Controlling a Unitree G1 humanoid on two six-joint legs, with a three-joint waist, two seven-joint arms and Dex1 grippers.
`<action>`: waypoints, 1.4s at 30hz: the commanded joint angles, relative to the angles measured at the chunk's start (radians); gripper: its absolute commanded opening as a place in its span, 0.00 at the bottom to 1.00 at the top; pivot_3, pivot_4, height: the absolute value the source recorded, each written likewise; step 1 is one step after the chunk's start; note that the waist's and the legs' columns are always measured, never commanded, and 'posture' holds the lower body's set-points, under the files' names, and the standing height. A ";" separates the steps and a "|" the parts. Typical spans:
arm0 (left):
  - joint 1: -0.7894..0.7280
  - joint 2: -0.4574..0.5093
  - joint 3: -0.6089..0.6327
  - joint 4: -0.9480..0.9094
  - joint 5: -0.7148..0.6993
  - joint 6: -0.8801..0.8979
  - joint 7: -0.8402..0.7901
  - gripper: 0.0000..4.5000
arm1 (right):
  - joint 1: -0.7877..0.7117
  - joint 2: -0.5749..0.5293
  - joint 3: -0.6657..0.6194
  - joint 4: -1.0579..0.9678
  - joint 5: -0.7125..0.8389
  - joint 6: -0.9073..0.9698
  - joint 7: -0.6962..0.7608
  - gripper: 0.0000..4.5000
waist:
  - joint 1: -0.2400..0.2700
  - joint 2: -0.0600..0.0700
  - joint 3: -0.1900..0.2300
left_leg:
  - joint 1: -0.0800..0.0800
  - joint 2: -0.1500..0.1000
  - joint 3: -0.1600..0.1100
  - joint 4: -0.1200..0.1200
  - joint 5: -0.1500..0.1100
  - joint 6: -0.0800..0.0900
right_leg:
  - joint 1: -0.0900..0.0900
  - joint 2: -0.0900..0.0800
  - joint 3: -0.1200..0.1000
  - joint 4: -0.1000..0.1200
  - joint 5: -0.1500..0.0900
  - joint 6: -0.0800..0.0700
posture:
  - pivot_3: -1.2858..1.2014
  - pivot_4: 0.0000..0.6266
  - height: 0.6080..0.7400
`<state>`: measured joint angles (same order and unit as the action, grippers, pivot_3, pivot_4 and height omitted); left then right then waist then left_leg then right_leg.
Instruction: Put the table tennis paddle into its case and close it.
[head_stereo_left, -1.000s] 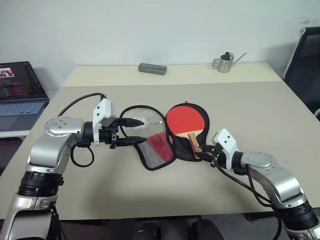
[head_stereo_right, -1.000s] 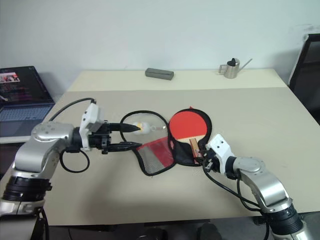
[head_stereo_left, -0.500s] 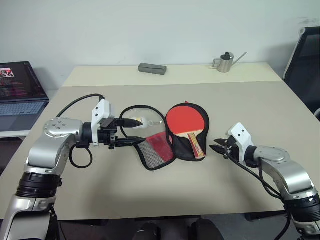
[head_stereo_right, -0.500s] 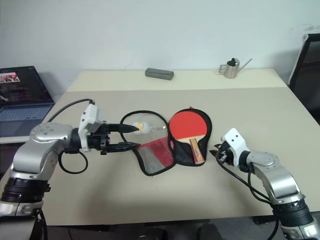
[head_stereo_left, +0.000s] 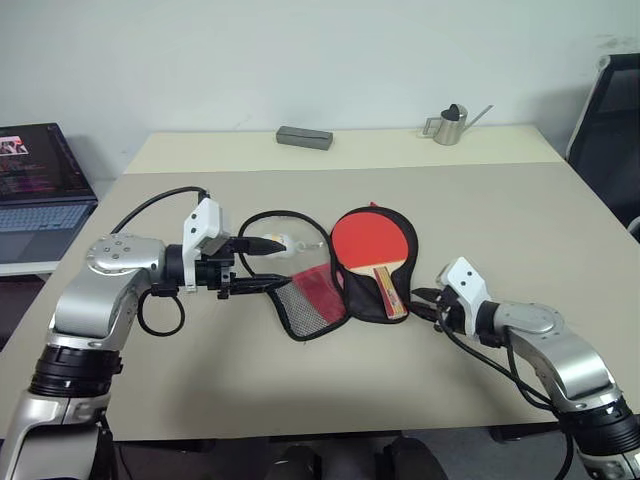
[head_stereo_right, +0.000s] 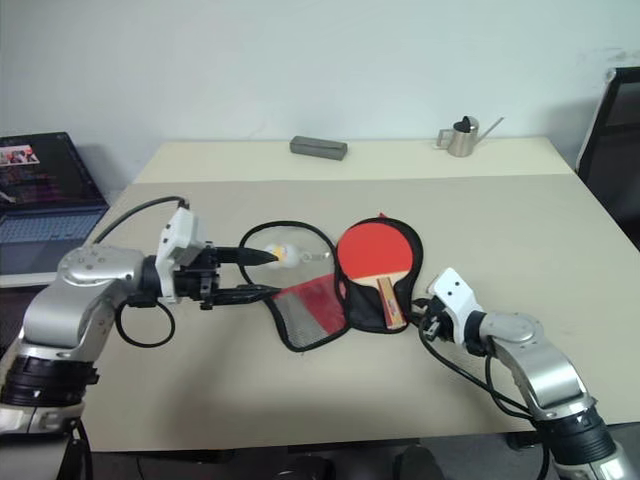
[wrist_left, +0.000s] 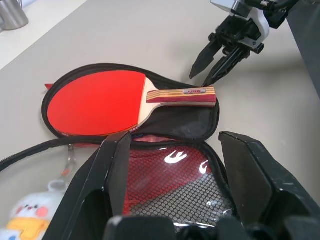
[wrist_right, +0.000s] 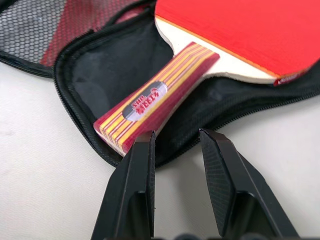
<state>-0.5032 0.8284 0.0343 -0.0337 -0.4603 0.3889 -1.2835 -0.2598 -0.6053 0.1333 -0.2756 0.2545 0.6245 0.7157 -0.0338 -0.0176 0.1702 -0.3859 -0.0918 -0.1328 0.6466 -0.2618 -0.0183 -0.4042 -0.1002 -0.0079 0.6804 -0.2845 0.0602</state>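
Your left gripper (head_stereo_left: 268, 266), fingers spread, is empty over the mesh-pocket flap (head_stereo_left: 310, 300) of the open case (head_stereo_left: 395, 308). The table tennis paddle (head_stereo_left: 372, 245) already lies in the case's right half. Your right gripper (head_stereo_left: 425, 300), part-open and empty, waits beside the handle; folding and zipping remain.

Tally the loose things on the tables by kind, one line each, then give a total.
Paddle: 1
Case: 1
Plush charm: 1
Grey block: 1
Metal watering can: 1
Laptop: 1
Total: 6
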 joint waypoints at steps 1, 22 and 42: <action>0.001 0.020 0.035 -0.028 -0.016 0.002 0.002 0.68 | -0.015 0.019 0.003 -0.054 0.014 -0.009 0.005 0.33 | 0.000 0.000 0.000 | 0.000 0.000 0.000 0.000 0.000 0.000 | 0.000 0.000 0.000 0.000 0.000 0.000 | 0.52 0.24 1.00; 0.043 0.031 0.107 0.058 -0.009 0.011 0.083 0.68 | -0.074 0.078 -0.121 -0.100 0.179 0.090 0.010 0.33 | 0.001 0.000 0.000 | 0.000 0.000 0.000 0.000 0.000 0.000 | 0.000 0.000 0.000 0.000 0.000 0.000 | 0.52 0.24 1.00; 0.107 -0.026 0.104 0.484 0.148 -0.187 0.161 0.68 | -0.113 -0.074 -0.157 -0.072 0.201 -0.030 0.146 0.33 | 0.004 -0.001 0.000 | 0.000 0.000 0.000 0.000 -0.001 0.001 | 0.000 -0.001 -0.001 0.000 0.000 0.000 | 0.52 0.24 1.00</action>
<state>-0.3666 0.8060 0.1385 0.4354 -0.3197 0.2346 -1.1255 -0.3492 -0.6692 0.0001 -0.3331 0.4519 0.6190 0.8585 -0.0303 -0.0182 0.1699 -0.3858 -0.0921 -0.1334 0.6466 -0.2624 -0.0173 -0.4041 -0.1009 -0.0089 0.6805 -0.2845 0.0601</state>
